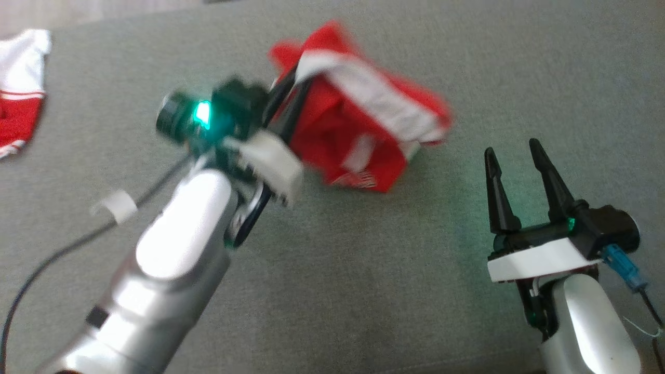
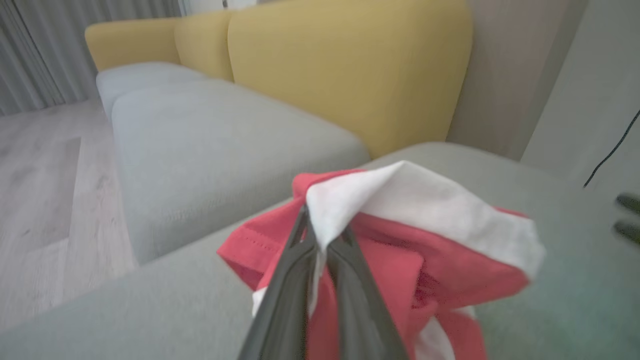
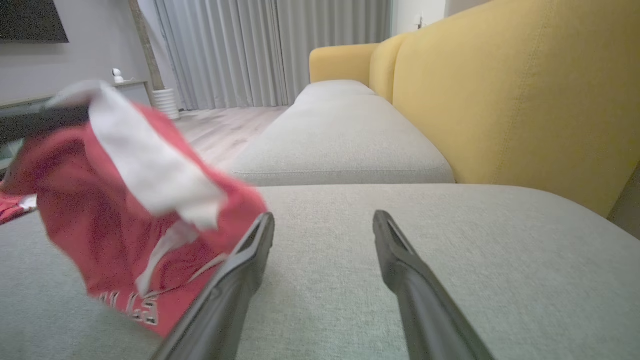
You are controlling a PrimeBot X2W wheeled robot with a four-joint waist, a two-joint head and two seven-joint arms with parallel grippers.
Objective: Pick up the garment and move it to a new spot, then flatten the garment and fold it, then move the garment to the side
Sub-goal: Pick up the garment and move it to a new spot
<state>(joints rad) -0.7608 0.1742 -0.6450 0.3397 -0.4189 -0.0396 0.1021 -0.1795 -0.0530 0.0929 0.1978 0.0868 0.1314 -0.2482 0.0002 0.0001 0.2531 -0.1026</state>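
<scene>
Pinching anything, left gripper [image 1: 297,78]?
Yes, jaws pressed on the red-and-white garment [image 1: 363,130], hanging over the middle of the grey cushion [image 1: 363,270].
Right gripper [image 1: 511,147]?
Spread, empty, near its right edge.

Garment [image 1: 358,130] blurred, perhaps lettered; another cloth [image 1: 18,104] cut off at left edge.

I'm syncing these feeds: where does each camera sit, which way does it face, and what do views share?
Head view: from the head, down onto the grey cushion; left gripper shut on the garment, right gripper open.
Left wrist view: on that wrist, along its fingers pinching the garment, toward the yellow backrest.
Right wrist view: on that wrist, along its spread fingers, across the cushion toward curtains.
All three share the garment.
</scene>
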